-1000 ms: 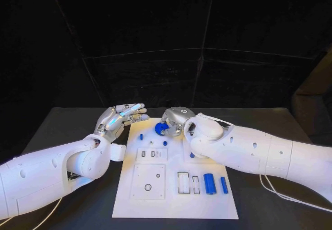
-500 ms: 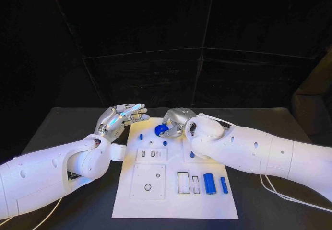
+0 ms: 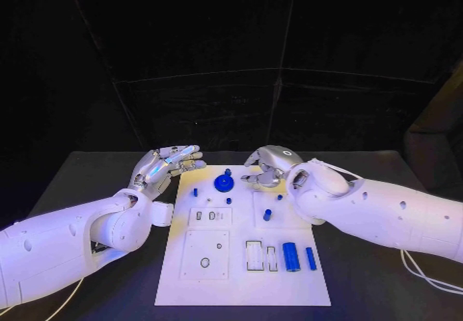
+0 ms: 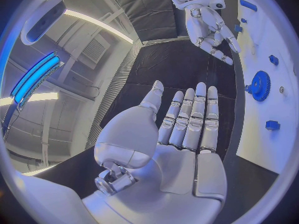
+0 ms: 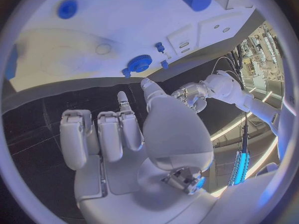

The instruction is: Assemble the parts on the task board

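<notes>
Since a second ago the right hand [image 3: 270, 164] has pulled away to its own side, leaving the gear [image 3: 224, 182] on the board [image 3: 290, 284], where before it sat right over that gear.

From the head camera: the gear lies flat near the board's far edge, clear of both hands. The right hand hangs just beside it, fingers loosely curled, nothing in them. The left hand [image 3: 169, 167] hovers off the board's far left corner, fingers apart and empty. Two cylinders [image 3: 292, 256] lie loose at the near right, and small pegs [image 3: 267, 215] dot the middle.

At the left wrist: its own hand [image 4: 181, 129] is flat and open, with the gear [image 4: 259, 86] on the board beyond it.

At the right wrist: fingers [image 5: 99, 134] bent in, holding nothing; the gear [image 5: 139, 63] sits on the board above them.

By my reckoning the gear is placed, while the cylinders, and possibly other pieces, remain.
</notes>
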{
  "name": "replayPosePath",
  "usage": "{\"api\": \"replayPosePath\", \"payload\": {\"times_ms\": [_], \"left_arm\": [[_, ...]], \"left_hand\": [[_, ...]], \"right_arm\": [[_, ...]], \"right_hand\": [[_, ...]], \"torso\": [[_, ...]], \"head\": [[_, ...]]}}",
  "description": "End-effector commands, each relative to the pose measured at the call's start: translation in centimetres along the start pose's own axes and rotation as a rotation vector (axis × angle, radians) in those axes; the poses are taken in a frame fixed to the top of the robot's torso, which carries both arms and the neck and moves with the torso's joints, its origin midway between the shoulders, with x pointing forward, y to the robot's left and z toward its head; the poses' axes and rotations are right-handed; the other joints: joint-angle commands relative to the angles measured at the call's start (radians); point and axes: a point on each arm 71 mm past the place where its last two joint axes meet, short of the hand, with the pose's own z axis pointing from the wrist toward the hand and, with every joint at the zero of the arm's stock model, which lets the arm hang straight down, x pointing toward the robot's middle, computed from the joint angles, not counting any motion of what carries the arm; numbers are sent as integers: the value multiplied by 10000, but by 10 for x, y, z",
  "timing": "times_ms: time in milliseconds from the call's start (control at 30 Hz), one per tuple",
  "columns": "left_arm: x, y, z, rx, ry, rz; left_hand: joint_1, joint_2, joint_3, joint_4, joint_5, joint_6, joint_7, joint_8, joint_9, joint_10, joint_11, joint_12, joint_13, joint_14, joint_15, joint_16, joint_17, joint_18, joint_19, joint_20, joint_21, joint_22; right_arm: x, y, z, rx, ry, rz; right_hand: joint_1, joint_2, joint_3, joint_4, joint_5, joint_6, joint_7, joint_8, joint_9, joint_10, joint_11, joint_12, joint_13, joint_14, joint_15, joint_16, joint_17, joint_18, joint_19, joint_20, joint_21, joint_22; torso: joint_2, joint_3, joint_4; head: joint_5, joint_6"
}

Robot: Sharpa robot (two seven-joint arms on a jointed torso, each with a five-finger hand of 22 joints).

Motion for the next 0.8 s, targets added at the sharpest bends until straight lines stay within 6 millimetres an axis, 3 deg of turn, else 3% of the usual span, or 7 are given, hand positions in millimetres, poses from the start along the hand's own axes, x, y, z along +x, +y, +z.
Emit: {"api": "replayPosePath", "payload": {"times_ms": [33,167,333,400,500,633,800], "left_arm": [[0,-5,0,525,69,35],[-2,-5,0,481,44,57],[-4,-4,1,374,85,41],[-4,-3,2,328,132,82],[-5,-3,2,295,175,134],[-5,-2,2,276,196,176],[-6,-2,3,263,209,196]], "left_hand": [[9,95,15,-55,14,39,150,-19,17,54,15,-27,8,55,4,-69,-8,63,13,51,-67,-14],[18,103,22,-63,14,57,142,-13,19,71,9,-24,10,60,1,-80,-8,65,16,51,-69,-18],[20,104,23,-66,14,62,140,-12,19,76,7,-23,10,60,1,-84,-8,65,16,50,-70,-20],[20,84,16,-77,12,75,136,-9,19,90,3,-23,10,55,1,-101,-9,66,21,50,-72,-25],[17,67,8,-85,12,82,134,-8,19,101,1,-23,11,50,1,-115,-11,66,25,50,-73,-28],[17,55,3,-92,12,86,131,-8,19,108,-1,-23,11,49,1,-123,-11,65,25,50,-75,-31],[18,51,2,-95,12,88,129,-8,19,111,-1,-22,11,50,0,-124,-10,65,25,50,-76,-32]], "right_arm": [[-14,-11,-13,-990,-657,1119],[-24,-44,-32,-669,-277,1660],[-31,-74,-47,-139,187,2114],[-32,-83,-51,57,303,2238],[-34,-94,-54,289,441,2312],[-34,-106,-56,469,643,1953],[-32,-117,-54,542,906,1389]], "right_hand": [[294,59,51,-216,-100,-7,15,-28,-32,576,20,-83,1851,781,8,-36,1353,-103,911,47,-2,2452],[505,-30,-13,-395,-478,-5,-26,-50,-39,558,-3,-127,1821,770,-47,-60,1311,-93,879,9,-19,2412],[688,-45,-25,-545,-263,-40,-56,-86,-46,540,-34,-167,1794,761,-87,-83,1269,-81,840,-31,-40,2365],[725,-42,-24,-574,-251,-44,-59,-91,-46,530,-42,-187,1780,760,-87,-87,1261,-78,831,-36,-45,2353],[766,-52,-31,-613,-255,-65,-59,-107,-50,514,-47,-217,1758,755,-82,-97,1240,-68,800,-39,-62,2315],[772,-84,-69,-639,-275,-106,-53,-132,-56,483,-43,-274,1716,740,-76,-127,1172,-42,719,-38,-105,2214],[769,-129,-127,-667,-245,-137,-54,-151,-56,452,-40,-330,1675,719,-78,-168,1077,-16,637,-38,-150,2112]], "torso": [[-2,-1,-58],[-17,38,-136],[-31,90,-200],[-22,106,-199],[-4,73,-142],[-10,62,-147],[-2,73,-142]], "head": [[-28,76],[-44,89],[-85,97],[-139,110],[-190,121],[-242,121],[-222,97]]}}
